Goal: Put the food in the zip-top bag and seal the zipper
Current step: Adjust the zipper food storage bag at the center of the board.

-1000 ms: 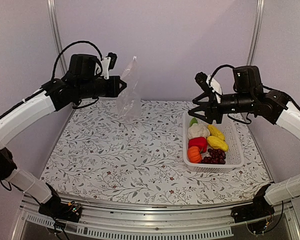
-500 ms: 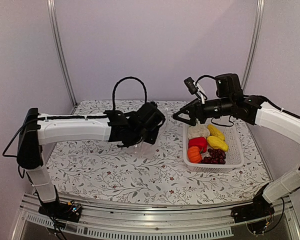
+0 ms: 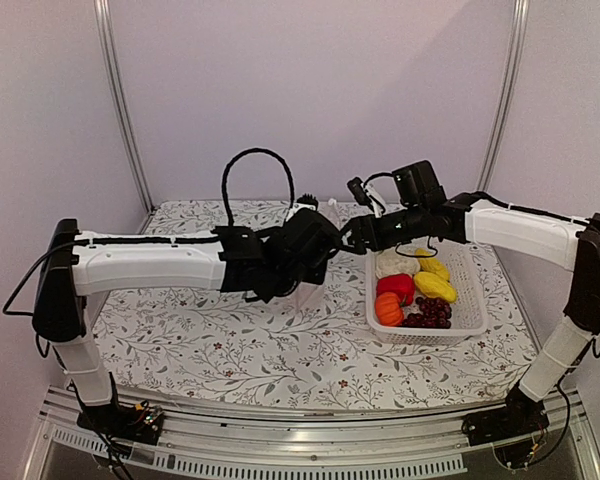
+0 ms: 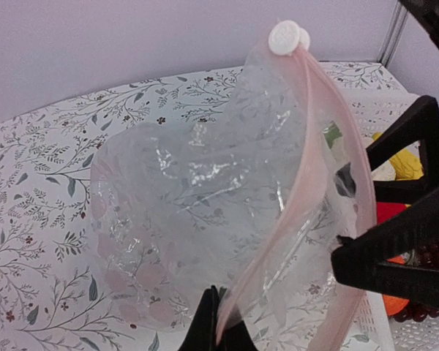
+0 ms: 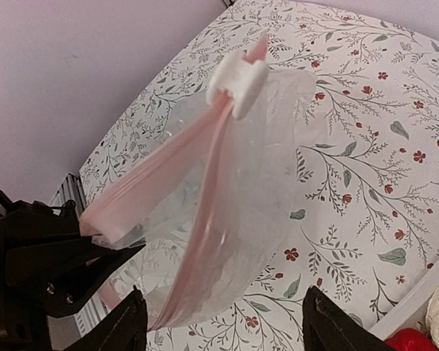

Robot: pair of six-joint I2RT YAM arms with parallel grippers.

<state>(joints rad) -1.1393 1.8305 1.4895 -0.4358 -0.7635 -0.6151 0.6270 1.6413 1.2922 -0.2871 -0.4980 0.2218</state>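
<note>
The clear zip-top bag [image 4: 190, 205] hangs open-mouthed at the table's middle. Its pink zipper [image 4: 293, 183] ends in a white slider [image 4: 284, 36]. My left gripper [image 4: 218, 322] is shut on one zipper lip at the near end. In the top view it [image 3: 325, 240] sits just left of the basket. My right gripper [image 5: 223, 329] is open, and the bag [image 5: 249, 190] with its zipper [image 5: 197, 168] hangs between its fingers [image 5: 329, 325]. In the top view it [image 3: 352, 232] faces the left one. The pumpkin [image 3: 388, 308], pepper [image 3: 395, 286], cauliflower [image 3: 395, 263], yellow pieces [image 3: 435, 285] and grapes [image 3: 430, 312] lie in the basket.
The white mesh basket [image 3: 420, 338] stands right of centre on the floral tablecloth [image 3: 200, 320]. Metal frame posts [image 3: 120, 100] rise at the back corners. The left arm's cable [image 3: 250, 160] loops above its wrist.
My left arm has swung the bag from high at the back left down to the middle beside the basket. My right gripper has moved left to the bag's mouth.
</note>
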